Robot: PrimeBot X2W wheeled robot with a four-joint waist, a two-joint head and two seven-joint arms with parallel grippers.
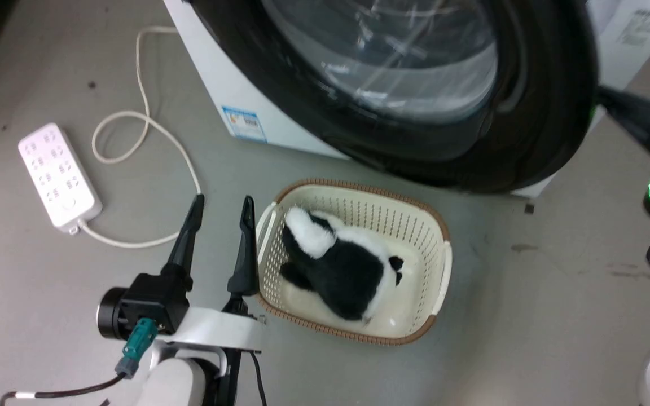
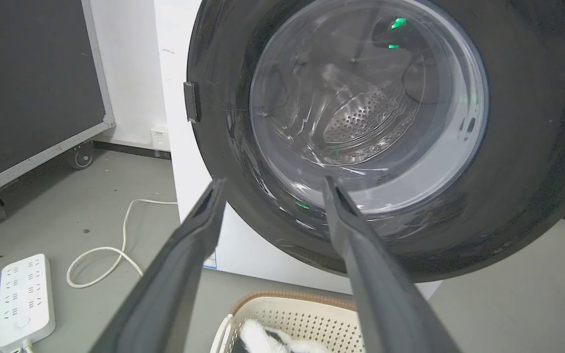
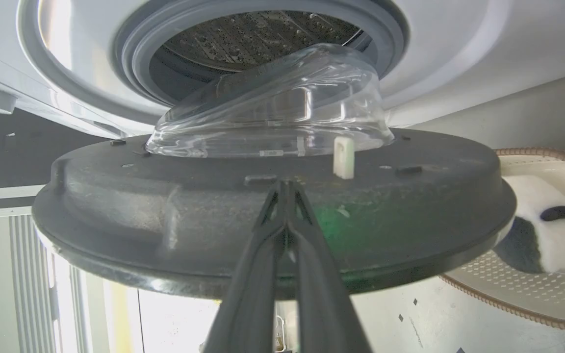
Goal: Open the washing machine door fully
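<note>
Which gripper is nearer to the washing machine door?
Right. The right gripper, shut, has its tips at the inner face of the door; the left gripper hangs open beside the basket, apart from it.

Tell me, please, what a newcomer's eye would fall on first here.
The huge glossy black washing machine door dominates the head view's top, swung away from the white washing machine. Below it on the floor sits a cream basket holding a black-and-white plush toy, the open left pincer beside it.
</note>
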